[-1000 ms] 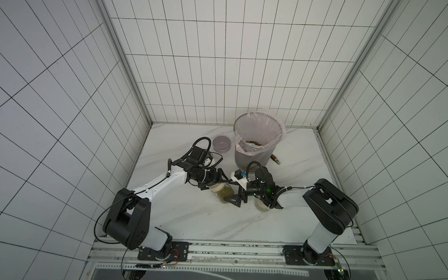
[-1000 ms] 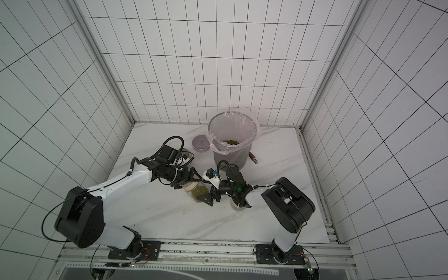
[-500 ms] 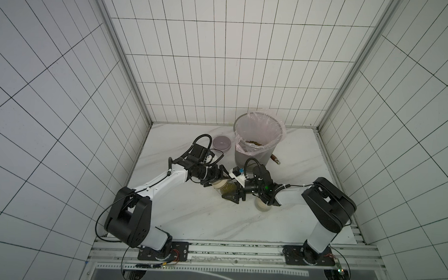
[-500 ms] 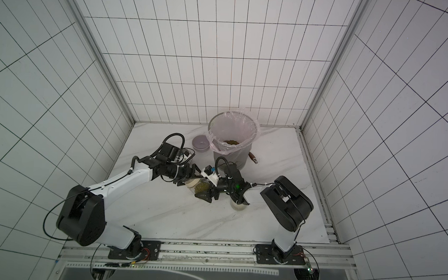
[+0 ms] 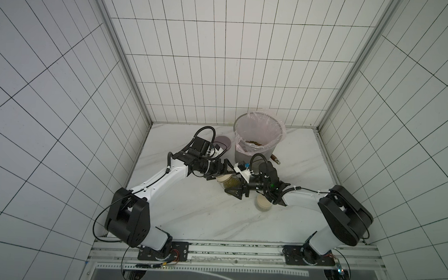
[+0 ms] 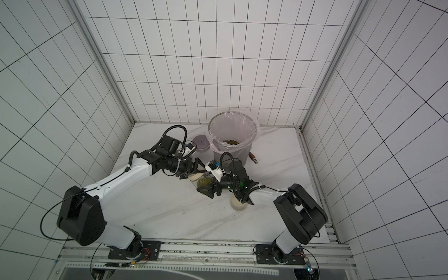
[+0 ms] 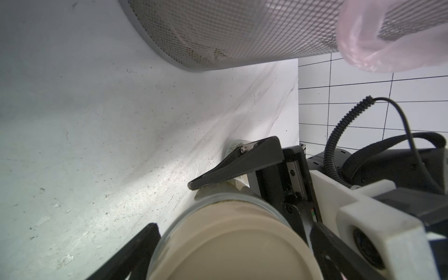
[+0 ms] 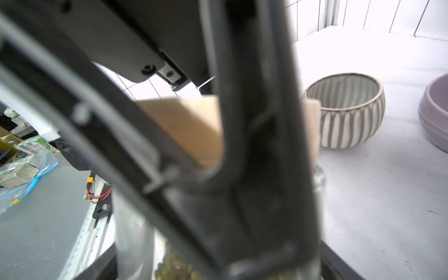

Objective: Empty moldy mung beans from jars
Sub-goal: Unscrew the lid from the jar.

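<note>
A clear glass jar [image 5: 228,182] [image 6: 204,181] of olive mung beans [image 8: 174,269] hangs tilted mid-table, its beige lid [image 7: 242,242] turned toward my left gripper. My right gripper [image 5: 235,186] [image 6: 211,187] is shut on the jar's glass body. My left gripper [image 5: 220,171] [image 6: 191,171] [image 7: 234,229] is open, with a finger [image 7: 143,244] on each side of the lid. A second jar [image 5: 263,204] [image 6: 238,205] with its lid on stands on the table under my right arm. More beans [image 5: 253,142] lie inside the bin.
A tall grey mesh bin [image 5: 255,157] [image 7: 242,31] with a pink liner stands just behind the grippers. A purple bowl [image 5: 224,142] [image 8: 436,114] and a ribbed mug [image 8: 349,111] sit to its left. A brown-handled tool [image 5: 274,159] lies to its right.
My right gripper has closed on the jar's body, and my left gripper's jaws have widened around the lid. The jar has risen slightly.
</note>
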Controlling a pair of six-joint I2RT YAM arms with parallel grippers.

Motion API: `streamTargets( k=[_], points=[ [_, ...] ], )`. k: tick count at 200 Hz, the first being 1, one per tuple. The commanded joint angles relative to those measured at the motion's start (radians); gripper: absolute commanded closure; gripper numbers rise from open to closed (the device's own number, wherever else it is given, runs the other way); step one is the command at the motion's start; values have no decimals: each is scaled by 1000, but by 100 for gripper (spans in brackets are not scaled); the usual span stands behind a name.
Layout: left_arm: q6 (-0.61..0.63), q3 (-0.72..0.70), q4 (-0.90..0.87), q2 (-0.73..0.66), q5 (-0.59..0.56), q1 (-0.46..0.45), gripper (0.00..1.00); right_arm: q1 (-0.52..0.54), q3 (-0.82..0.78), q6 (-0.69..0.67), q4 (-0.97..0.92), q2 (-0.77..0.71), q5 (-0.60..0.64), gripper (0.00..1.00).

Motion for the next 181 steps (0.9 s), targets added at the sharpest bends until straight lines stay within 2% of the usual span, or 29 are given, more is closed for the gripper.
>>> streamTargets(
  k=[1, 51, 91, 148, 181],
  points=[
    [48, 32, 33, -10, 32, -7, 4, -2, -48, 43, 12, -46, -70, 30],
    [56, 28, 88, -48, 53, 10, 4, -23, -75, 125, 40, -53, -118, 30],
    [145, 15, 114, -102, 94, 42, 4, -59, -76, 211, 61, -95, -166, 30],
    [242, -150, 395, -262, 209, 90, 3, -91, -54, 217, -57, -221, -208, 30],
    [240, -211, 503, -264, 272, 91, 3, -91, -41, 210, -103, -268, -197, 30]
  ],
)
